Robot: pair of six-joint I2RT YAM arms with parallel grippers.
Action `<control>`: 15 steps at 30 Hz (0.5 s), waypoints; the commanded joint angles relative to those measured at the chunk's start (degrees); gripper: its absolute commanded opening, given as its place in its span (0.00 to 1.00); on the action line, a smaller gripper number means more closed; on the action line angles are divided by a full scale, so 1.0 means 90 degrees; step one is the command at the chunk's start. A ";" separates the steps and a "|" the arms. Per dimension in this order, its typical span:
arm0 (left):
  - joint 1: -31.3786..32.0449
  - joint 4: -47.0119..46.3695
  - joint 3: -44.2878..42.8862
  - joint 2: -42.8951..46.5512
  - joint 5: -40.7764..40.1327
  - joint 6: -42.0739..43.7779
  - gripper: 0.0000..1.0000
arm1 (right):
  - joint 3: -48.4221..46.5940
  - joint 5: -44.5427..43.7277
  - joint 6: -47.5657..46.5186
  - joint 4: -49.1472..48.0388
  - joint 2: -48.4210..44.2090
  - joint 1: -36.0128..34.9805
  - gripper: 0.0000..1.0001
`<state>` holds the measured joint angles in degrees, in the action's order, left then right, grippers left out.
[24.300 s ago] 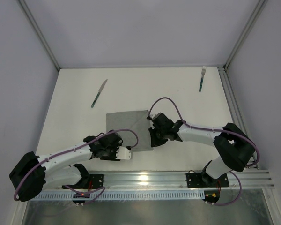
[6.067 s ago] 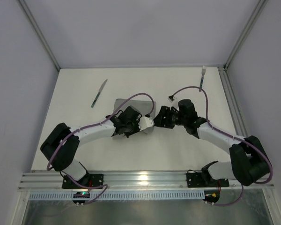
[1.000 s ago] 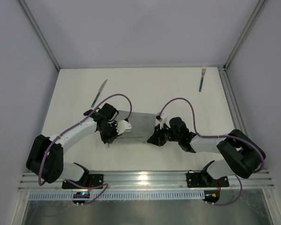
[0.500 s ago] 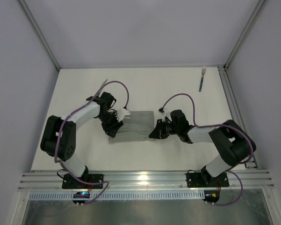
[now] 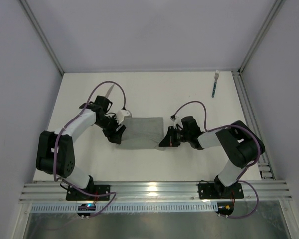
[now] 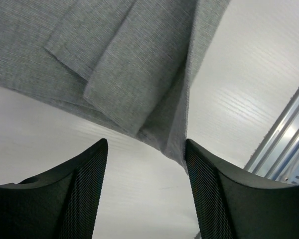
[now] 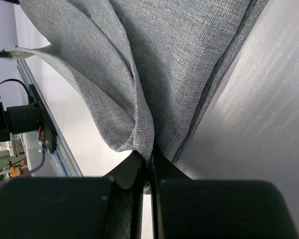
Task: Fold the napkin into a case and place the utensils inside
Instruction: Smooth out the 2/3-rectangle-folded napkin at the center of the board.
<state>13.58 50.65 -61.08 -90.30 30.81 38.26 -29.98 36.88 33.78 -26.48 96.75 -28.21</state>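
You're working in a robot lab cell: a white table (image 5: 189, 159) boxed in by plain grey panels (image 5: 149, 30) on aluminium posts (image 5: 42, 40), with a slotted metal mounting rail (image 5: 154, 190) along its near edge.

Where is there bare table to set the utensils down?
Free: the far table between knife and fork, and the near strip between napkin and rail. Crowded: the napkin's two ends, where the left fingers and right fingers sit.

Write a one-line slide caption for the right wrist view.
Right gripper shut on a bunched corner of the grey napkin, its folds fanning out over the white table.
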 commanded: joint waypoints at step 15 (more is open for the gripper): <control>0.0101 0.0720 0.0965 0.1409 0.0162 0.1013 0.99 | -0.0312 -0.0133 -0.0062 0.0412 -0.0125 0.0019 0.03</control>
<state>13.89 54.02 -53.71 -82.26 32.86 43.83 -31.22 36.73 33.85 -23.88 96.75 -28.21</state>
